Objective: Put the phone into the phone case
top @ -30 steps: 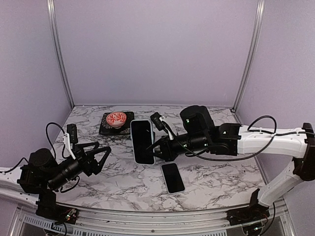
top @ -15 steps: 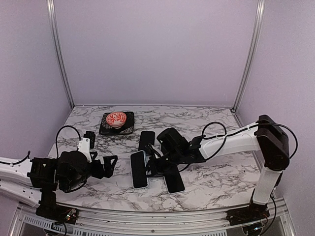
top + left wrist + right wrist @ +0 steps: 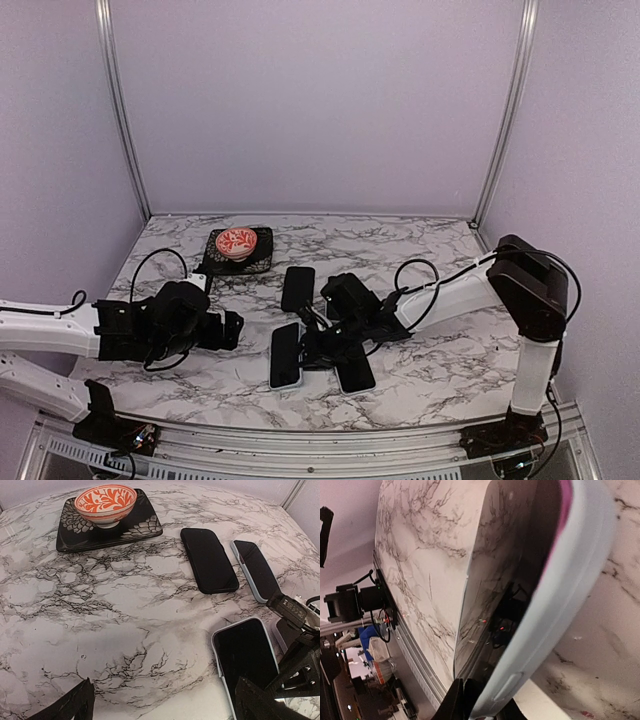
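Tilted with one edge off the desk (image 3: 455,345), the phone (image 3: 245,655) sits in its white case (image 3: 215,652); the right hand (image 3: 313,350) is at its edge, grip impossible to tell, while the left hand (image 3: 228,330) gapes wide nearby.

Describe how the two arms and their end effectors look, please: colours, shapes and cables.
The left arm and right arm have white tube-like links with bulky black joints. Loose black cables loop beside each wrist. The left end effector and right end effector are black, each with two fingers. No markings are readable.
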Tool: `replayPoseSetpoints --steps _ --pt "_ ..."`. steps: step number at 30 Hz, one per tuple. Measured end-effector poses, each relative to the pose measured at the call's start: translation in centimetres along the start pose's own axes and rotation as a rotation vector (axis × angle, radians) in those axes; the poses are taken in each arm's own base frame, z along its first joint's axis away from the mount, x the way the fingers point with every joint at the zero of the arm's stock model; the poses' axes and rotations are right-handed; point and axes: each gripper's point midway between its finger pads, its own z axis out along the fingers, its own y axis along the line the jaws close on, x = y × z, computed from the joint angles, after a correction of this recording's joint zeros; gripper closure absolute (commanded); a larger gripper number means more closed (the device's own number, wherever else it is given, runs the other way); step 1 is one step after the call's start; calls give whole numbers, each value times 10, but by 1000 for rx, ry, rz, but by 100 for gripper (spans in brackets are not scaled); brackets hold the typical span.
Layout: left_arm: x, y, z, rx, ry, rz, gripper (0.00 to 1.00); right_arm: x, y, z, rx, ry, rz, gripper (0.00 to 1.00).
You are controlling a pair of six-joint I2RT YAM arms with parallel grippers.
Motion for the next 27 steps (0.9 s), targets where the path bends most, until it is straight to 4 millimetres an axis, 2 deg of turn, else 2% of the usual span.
replayPoseSetpoints --steps 4,10,16,20,24,27 --pt "0 10 6 -21 18 -5 1 4 -20 3 70 9 10 68" --pt "-7 27 12 -59 20 -17 1 1 -22 1 101 -4 -12 67" --pt "-10 35 15 -75 24 -17 1 6 -22 -6 159 -21 -16 57" --pt "-11 47 21 -107 35 -9 1 13 -20 -8 193 -18 -31 53" --pt "-9 73 32 -168 74 4 1 11 -22 -23 289 -25 -60 53" --pt "-10 99 41 -216 101 -46 1 -7 -16 -61 356 -108 -91 59"
